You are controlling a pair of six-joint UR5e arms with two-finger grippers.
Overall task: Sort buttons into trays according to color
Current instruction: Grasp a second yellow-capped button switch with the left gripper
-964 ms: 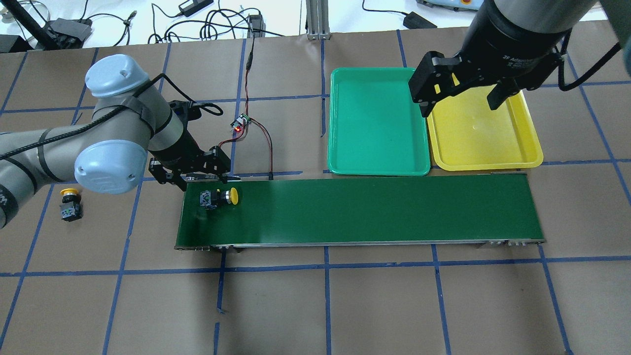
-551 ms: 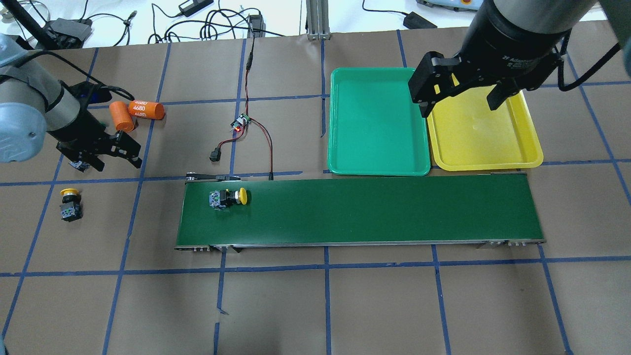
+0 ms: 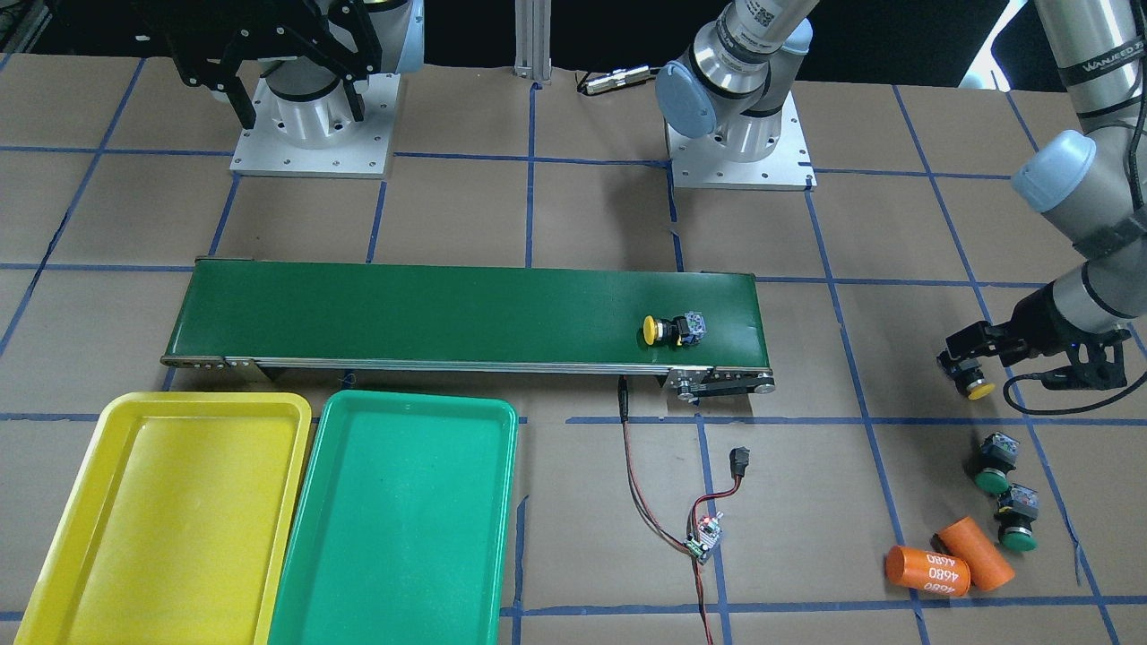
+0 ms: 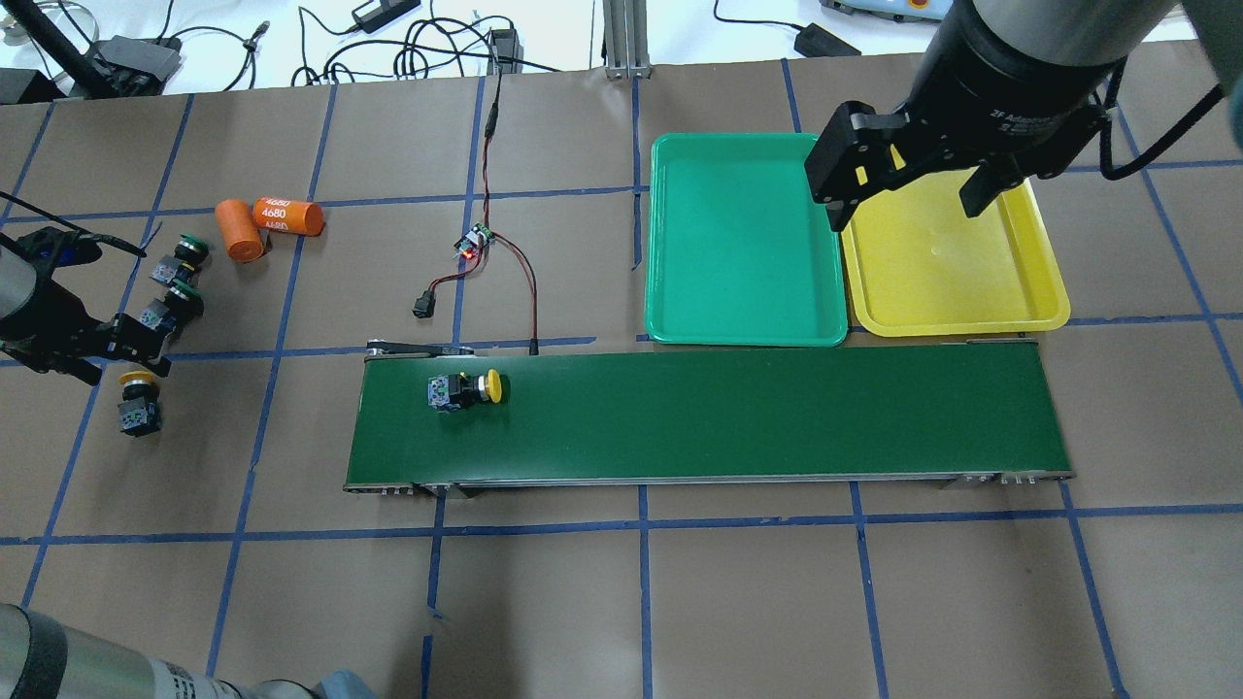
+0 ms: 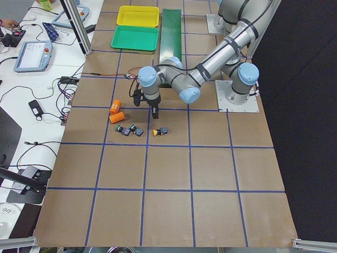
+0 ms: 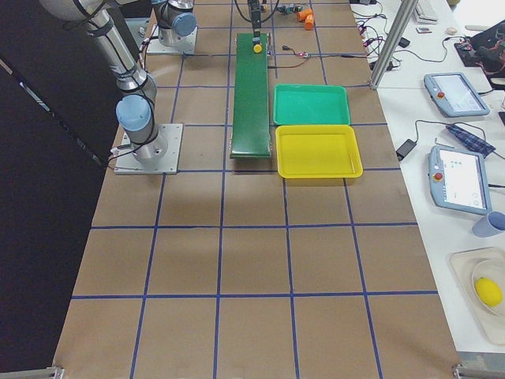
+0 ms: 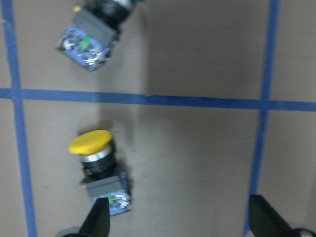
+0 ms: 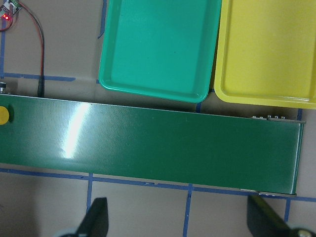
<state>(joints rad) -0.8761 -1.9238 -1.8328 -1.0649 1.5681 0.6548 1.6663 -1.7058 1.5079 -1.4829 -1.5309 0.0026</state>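
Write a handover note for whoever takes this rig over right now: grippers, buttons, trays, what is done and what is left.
Left gripper: open, above the yellow button on the table, not gripping it.
Right gripper: open, empty, held high towards the trays' end of the conveyor belt.
Second yellow button: on its side on the belt, near the end far from the trays.
Green buttons: both on the table beside the orange cylinders.
Green tray and yellow tray: both empty.
Done: nothing sorted yet. Left: all four buttons.
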